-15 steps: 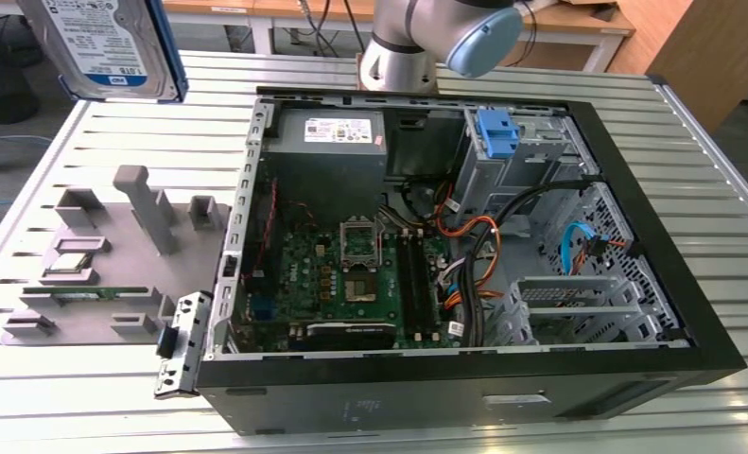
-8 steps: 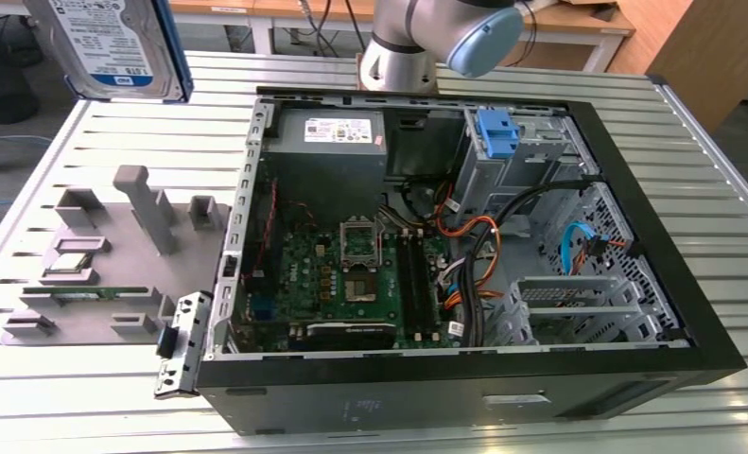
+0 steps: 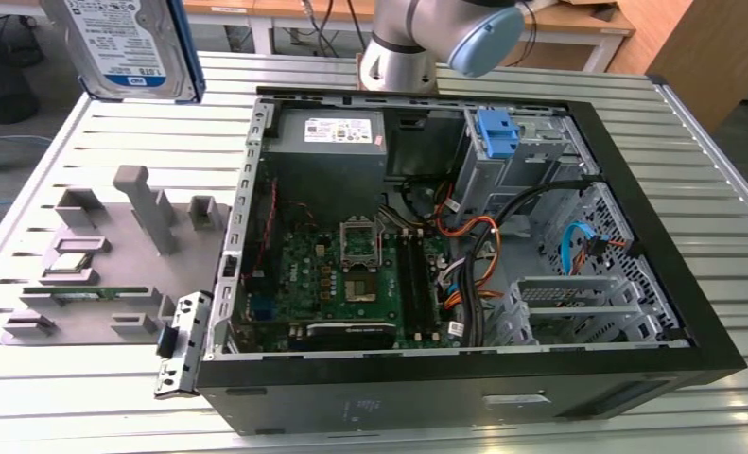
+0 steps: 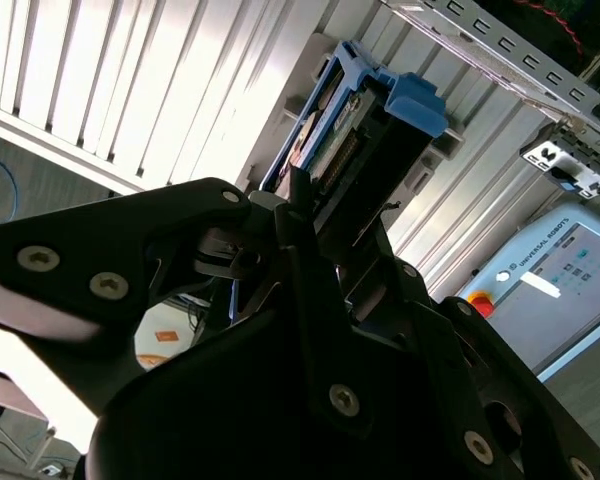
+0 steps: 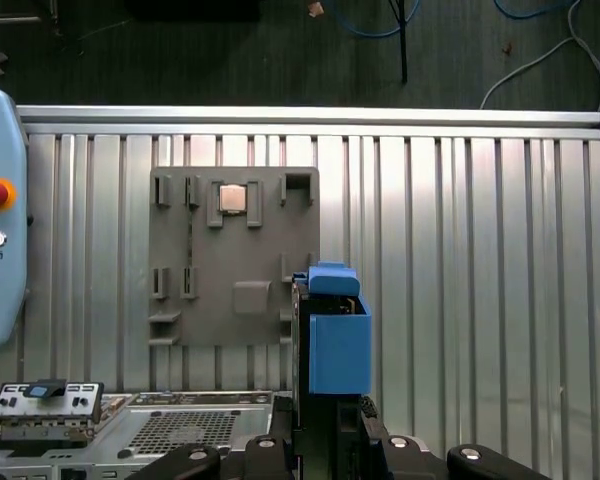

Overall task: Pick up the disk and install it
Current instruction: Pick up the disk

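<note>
Pincer: The black pincer (image 4: pixel 325 215) is clamped on the disk (image 3: pixel 131 45), its jaws closed across one end, as the second wrist view shows.
Counter: A slatted metal counter (image 3: pixel 121 142) carries the whole work area.
Computer case: The open computer case (image 3: pixel 387 407) lies on its side, with board and cables exposed.
Grey tray: A grey tray (image 3: pixel 121 265) of part holders sits just beside the case, on the exterior view's left.
Disk position: Lifted clear of the counter and outside the case, the disk hangs above the tray's far side at the exterior view's upper left. Its printed face is towards that camera.
Handling: It is likely rigid and dense for its size, with no give under pressure. The smooth metal faces probably offer little friction. A knock or a drop could well harm it.
Where to hold: The long edges seem safest, squeezing across the plastic sides. That keeps clear of the printed face and of the connector end.
Look: The body is a flat silver rectangle.
Label: The label (image 3: pixel 121 38) is white with a blue band.
Rails: Blue rails (image 3: pixel 196 57) run along the sides.
</note>
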Available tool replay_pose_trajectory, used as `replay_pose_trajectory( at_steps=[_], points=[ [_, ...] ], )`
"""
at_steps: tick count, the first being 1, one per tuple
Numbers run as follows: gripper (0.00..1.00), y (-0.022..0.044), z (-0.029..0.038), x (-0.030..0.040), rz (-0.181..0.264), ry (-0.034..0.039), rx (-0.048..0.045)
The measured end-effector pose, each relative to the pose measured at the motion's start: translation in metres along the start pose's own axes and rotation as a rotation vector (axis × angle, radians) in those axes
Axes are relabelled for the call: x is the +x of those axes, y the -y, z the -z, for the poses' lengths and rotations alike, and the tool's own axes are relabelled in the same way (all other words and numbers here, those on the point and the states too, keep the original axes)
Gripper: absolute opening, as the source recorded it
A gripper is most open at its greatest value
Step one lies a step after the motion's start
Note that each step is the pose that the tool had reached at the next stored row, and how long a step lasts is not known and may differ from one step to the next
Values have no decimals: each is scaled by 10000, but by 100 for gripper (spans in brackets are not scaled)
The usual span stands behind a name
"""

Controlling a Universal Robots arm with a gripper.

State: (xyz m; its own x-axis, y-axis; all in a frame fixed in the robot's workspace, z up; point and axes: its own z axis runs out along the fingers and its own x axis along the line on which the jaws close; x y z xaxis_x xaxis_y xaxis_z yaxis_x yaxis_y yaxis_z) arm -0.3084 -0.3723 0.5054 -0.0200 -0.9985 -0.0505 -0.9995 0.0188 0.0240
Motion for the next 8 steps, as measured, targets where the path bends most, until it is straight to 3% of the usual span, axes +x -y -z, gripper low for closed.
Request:
replay_pose_trajectory(
  at_steps=[8],
  points=[
    [35, 179, 3, -4, 0, 1, 0]
  ],
)
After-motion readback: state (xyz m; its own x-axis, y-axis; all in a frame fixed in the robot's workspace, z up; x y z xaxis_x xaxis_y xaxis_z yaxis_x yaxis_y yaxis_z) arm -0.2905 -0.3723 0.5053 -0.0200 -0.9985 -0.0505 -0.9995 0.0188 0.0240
